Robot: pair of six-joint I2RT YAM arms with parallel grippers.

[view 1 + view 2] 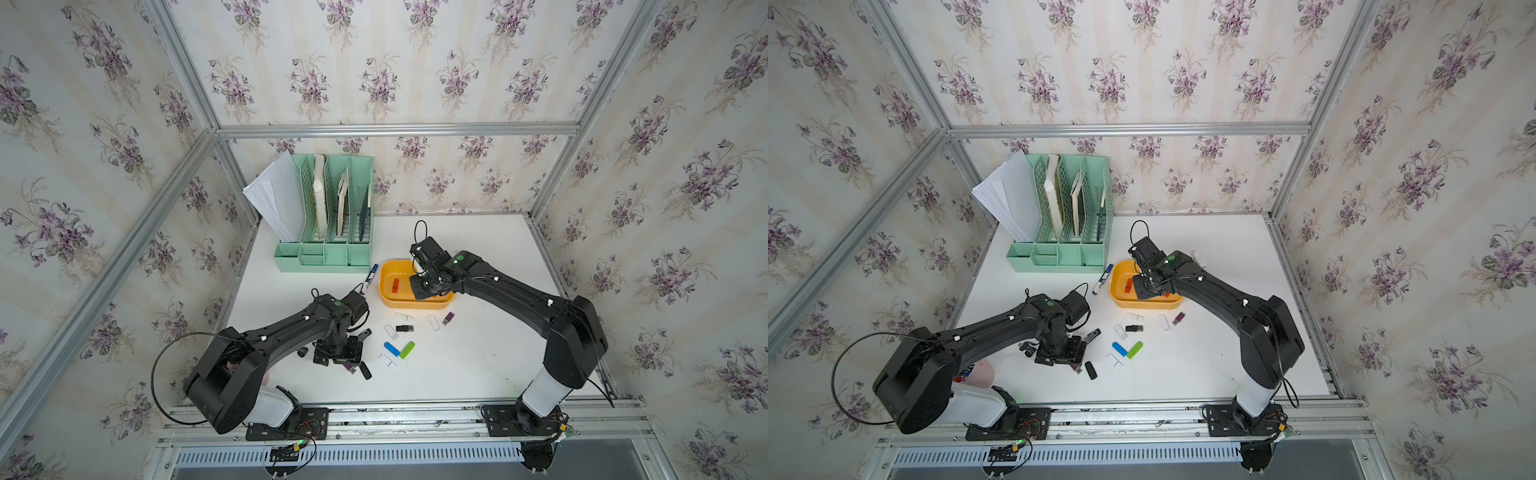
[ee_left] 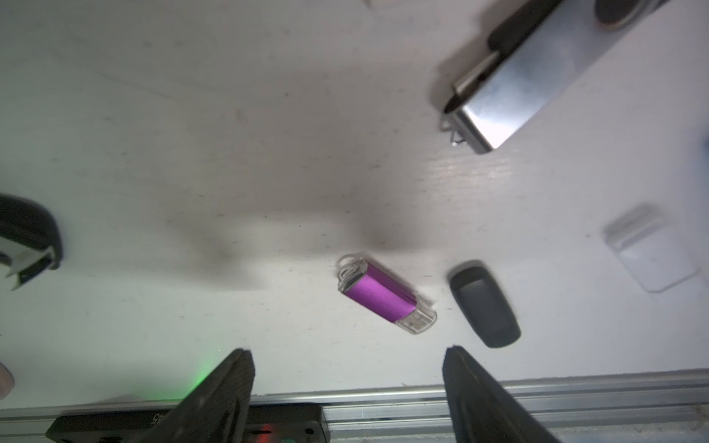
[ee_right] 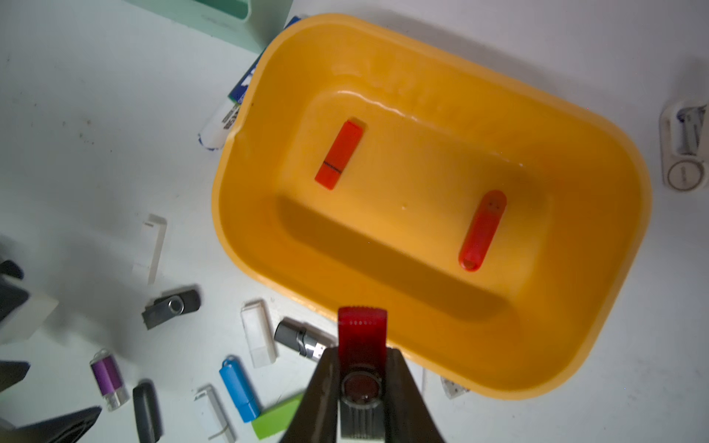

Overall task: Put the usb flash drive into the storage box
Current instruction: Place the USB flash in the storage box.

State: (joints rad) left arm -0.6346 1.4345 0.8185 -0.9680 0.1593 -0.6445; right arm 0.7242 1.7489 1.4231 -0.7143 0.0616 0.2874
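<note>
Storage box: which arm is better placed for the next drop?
Right. The right gripper grips a red drive above the box. The left gripper is open, empty, over a purple drive on the table, apart from the box.

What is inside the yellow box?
On the box floor lie a flat orange drive and a rounded red drive, apart. The right gripper, shut on a dark red drive, hides part of the rim.

The storage box (image 3: 598, 184) is yellow-orange — the usb flash drive (image 3: 362, 333) red.
</note>
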